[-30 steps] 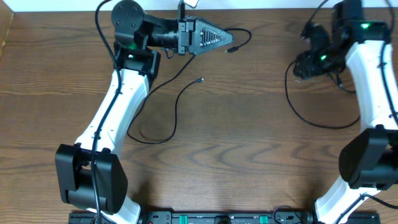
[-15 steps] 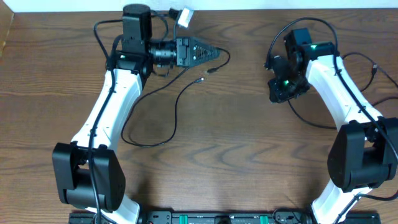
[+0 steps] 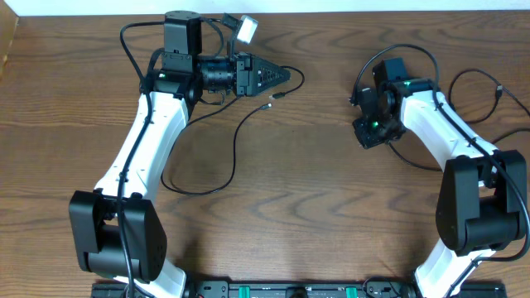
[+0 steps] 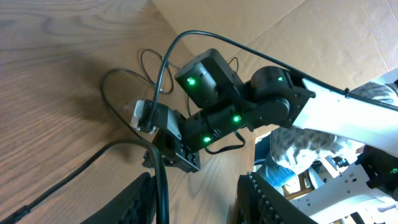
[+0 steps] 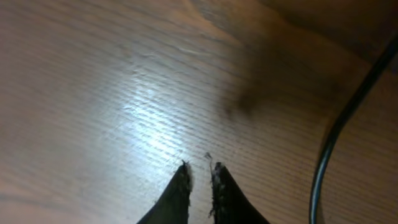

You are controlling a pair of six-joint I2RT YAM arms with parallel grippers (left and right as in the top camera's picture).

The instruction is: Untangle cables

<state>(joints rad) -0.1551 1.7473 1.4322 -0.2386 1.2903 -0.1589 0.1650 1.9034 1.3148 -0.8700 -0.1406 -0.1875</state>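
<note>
Right wrist view: right fingers (image 5: 177,193) nearly closed, empty, above desk (image 5: 93,74); black cable (image 5: 336,124) to their right. Left fingers (image 4: 261,196) parted, thin cable (image 4: 160,186) between them.

A dark brown wooden table top with wavy grain (image 3: 331,207) fills the overhead view. A narrow white strip (image 3: 373,6) runs along its far edge. In the left wrist view, a creased sheet of plain brown cardboard (image 4: 267,25) lies beyond the table's edge. Light from above leaves a pale patch of glare (image 5: 149,118) on the wood in the right wrist view.
</note>
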